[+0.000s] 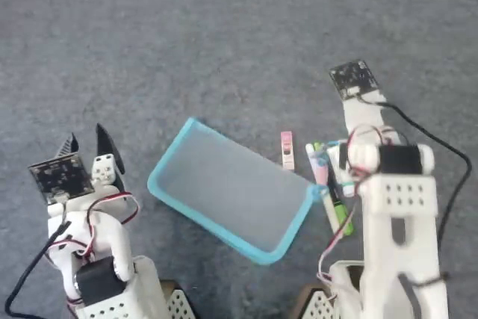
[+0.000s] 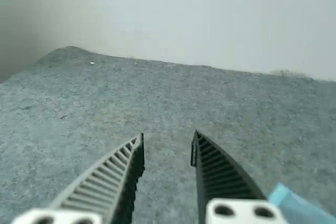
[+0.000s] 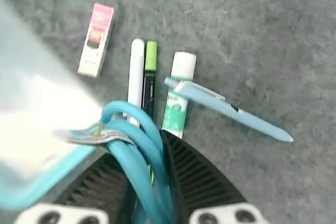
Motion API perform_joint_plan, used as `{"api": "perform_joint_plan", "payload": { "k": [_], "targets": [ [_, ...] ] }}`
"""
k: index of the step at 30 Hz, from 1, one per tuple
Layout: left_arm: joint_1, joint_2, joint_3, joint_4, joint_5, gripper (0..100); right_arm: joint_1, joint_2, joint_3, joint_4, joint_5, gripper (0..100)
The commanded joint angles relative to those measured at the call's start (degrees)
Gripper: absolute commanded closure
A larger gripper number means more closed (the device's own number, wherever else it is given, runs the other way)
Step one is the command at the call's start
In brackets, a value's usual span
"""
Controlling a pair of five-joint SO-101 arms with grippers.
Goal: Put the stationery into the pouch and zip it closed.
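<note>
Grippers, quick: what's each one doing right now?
Left gripper: open, holding nothing.
Right gripper: closed on the blue edge of the pouch.

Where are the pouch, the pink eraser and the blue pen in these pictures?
pouch (image 1: 231, 188), high view, middle of its pale flat side.
pink eraser (image 3: 96, 40), right wrist view, centre of its wrapper.
blue pen (image 3: 231, 109), right wrist view, middle of its barrel.
</note>
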Motion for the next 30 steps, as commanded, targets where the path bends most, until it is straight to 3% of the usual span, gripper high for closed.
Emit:
{"api": "perform_joint_plan", "payload": {
  "k": [1, 4, 12, 15, 21, 26, 30],
  "targets": [
    [4.4, -0.4, 1.4, -1.7, -1.8, 86, -4.3, -7.5, -0.4, 8.7, 4.0, 99.2],
    [5.9, -0.4, 1.5, -1.7, -2.5, 86, -9.4, -9.5, -0.4, 17.9, 10.5, 96.3],
    [5.9, -0.3, 1.5, -1.1, -2.5, 86, -7.3, -9.7, 2.8, 22.8, 13.8, 63.3],
    [5.9, -0.4, 1.5, -1.0, -2.8, 86, -5.8, -9.7, 3.8, 22.8, 17.7, 62.6],
    [5.9, -0.4, 1.5, -1.1, -2.8, 86, -5.8, -7.7, 3.8, 18.6, 17.9, 65.9],
    [5.9, -0.4, 1.5, -1.1, -2.8, 86, -5.6, 7.6, 0.3, 11.1, 10.9, 65.6],
    [5.9, -0.4, 1.5, -1.0, -2.8, 86, -6.3, 19.6, -7.6, 11.0, 9.8, 65.6]
  ]
}}
